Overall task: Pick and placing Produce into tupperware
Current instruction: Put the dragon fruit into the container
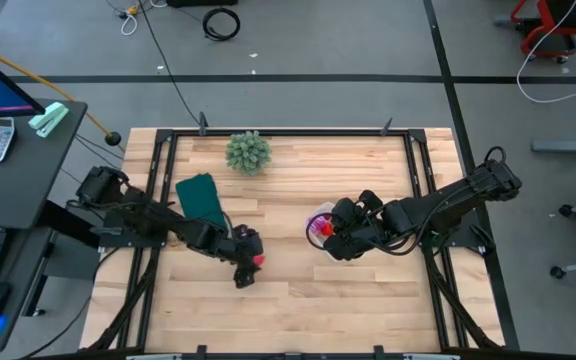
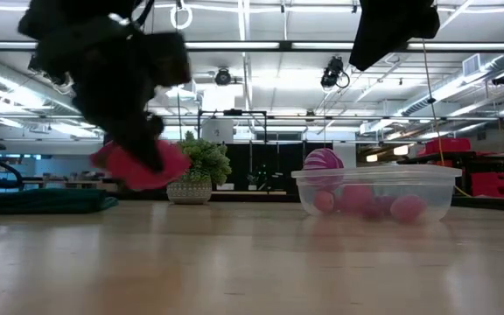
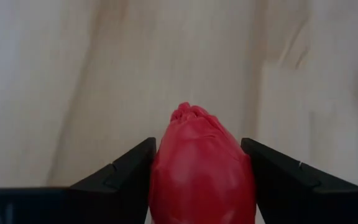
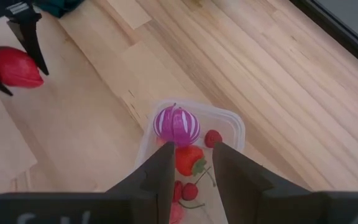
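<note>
My left gripper (image 1: pixel 251 262) is shut on a red strawberry-like piece (image 3: pixel 201 171), left of the table's middle. In the low view the piece (image 2: pixel 140 166) hangs clear above the wood. It also shows in the right wrist view (image 4: pixel 14 67). The clear tupperware (image 1: pixel 319 226) stands right of the middle. It holds a purple-pink striped ball (image 4: pixel 176 124), a red strawberry (image 4: pixel 188 158) and small red and pink berries (image 4: pixel 213 138). My right gripper (image 4: pixel 190 168) hovers above the tub's near end, its fingers a little apart and empty. My left gripper pinches the red piece's two sides (image 3: pixel 160 174) between its two fingers. The piece's wrinkled tip (image 3: pixel 191 115) sticks out past the fingertips. The fingers point down at a slant. The piece is lifted clear of the table.
A spiky green plant clump (image 1: pixel 248 152) stands near the table's far edge. A dark green folded cloth (image 1: pixel 200 198) lies at the left, behind my left arm. Bare wood lies between my left gripper and the tub. A black frame rims the table.
</note>
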Robot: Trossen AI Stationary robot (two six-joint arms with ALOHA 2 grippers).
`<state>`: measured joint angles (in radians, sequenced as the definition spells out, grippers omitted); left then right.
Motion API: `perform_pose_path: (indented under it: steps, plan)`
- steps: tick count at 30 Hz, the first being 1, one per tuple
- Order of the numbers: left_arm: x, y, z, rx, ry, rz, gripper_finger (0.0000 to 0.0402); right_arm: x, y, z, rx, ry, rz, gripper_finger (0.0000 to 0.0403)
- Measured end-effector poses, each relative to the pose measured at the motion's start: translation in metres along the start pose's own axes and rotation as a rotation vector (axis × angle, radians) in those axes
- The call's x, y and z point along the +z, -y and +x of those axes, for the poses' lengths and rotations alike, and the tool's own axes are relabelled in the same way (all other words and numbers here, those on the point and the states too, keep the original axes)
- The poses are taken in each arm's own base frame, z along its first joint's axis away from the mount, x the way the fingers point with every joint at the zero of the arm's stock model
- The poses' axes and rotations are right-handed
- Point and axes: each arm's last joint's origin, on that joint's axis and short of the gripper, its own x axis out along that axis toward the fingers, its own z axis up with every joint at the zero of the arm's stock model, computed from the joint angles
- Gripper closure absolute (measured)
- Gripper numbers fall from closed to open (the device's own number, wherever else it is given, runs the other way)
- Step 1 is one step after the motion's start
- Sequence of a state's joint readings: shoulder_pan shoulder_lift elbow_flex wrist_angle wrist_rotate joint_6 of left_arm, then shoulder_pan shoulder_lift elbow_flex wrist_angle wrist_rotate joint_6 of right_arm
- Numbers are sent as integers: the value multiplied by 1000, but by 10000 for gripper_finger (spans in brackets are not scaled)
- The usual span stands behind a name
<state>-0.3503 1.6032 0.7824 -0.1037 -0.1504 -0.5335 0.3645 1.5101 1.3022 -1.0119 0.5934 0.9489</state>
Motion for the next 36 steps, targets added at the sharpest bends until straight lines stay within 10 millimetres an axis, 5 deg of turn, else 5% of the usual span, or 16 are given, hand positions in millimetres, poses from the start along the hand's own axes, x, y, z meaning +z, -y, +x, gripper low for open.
perform_pose_path:
  steps: [10,17,26,36]
  plan:
    - [92,-7,-23,22,326,183,165,0,0,0,0,0,0,286]
    - [143,-30,-27,16,646,129,167,-9,1,-3,5,-92,-33,286]
    - [156,-45,40,-131,684,105,166,-57,-6,-39,-58,-135,128,286]
    - [180,-39,110,-122,593,118,170,-69,-10,-49,-37,-66,140,286]
